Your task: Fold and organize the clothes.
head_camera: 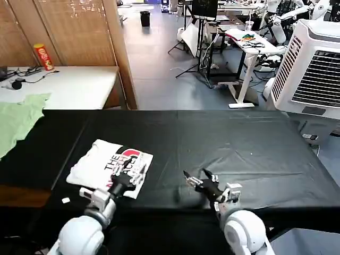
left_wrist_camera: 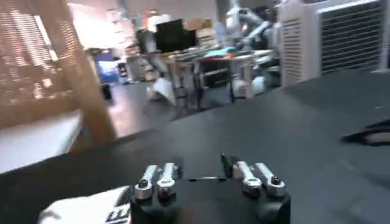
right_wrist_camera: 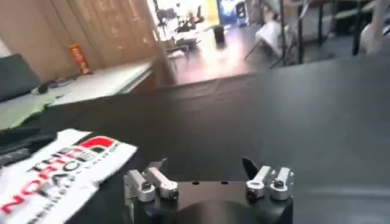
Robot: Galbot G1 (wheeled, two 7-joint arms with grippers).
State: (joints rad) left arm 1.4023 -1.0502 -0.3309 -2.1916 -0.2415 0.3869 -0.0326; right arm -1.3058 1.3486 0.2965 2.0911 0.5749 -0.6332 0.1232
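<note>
The T-shirt (head_camera: 109, 166) lies folded just beyond the left gripper (head_camera: 129, 177), and the right gripper (head_camera: 197, 179) hangs well apart, both open and empty, so only tidying seems left.

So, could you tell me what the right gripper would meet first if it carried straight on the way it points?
Probably just the black tablecloth. The right gripper, open, points across bare cloth, with the folded T-shirt off to its side; depth is hard to judge.

Black-covered surface (head_camera: 239, 143) in front. Bamboo blinds (head_camera: 58, 26) behind left, grey floor (head_camera: 159, 69), white desk (head_camera: 69, 85), large white air cooler (head_camera: 313, 69) at right.
</note>
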